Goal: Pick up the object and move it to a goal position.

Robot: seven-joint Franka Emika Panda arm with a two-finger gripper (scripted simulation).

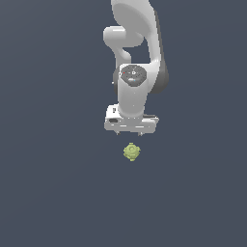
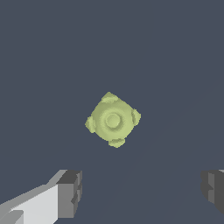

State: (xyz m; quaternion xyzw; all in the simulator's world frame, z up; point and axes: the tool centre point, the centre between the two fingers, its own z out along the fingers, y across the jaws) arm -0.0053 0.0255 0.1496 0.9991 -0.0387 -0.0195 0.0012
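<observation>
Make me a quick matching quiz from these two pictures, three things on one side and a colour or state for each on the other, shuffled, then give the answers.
Things:
1. object
2. gripper
3. fingertips
4. floor

Colour or state:
A. dark grey pads
B. plain slate blue
C. yellow-green with knobbly bumps
D. open, holding nothing

Pairs: 1-C, 2-D, 3-A, 4-B

Object [image 2: 113,120]: matt yellow-green, plastic-looking to me, knobbly bumps, smooth concentric rings on its face. Tool [image 2: 142,192]: smooth white body with a soft sheen, dull dark grey finger pads [image 2: 70,192]. Counter [image 1: 48,183]: flat, matt, featureless slate-blue, no texture I can make out.
</observation>
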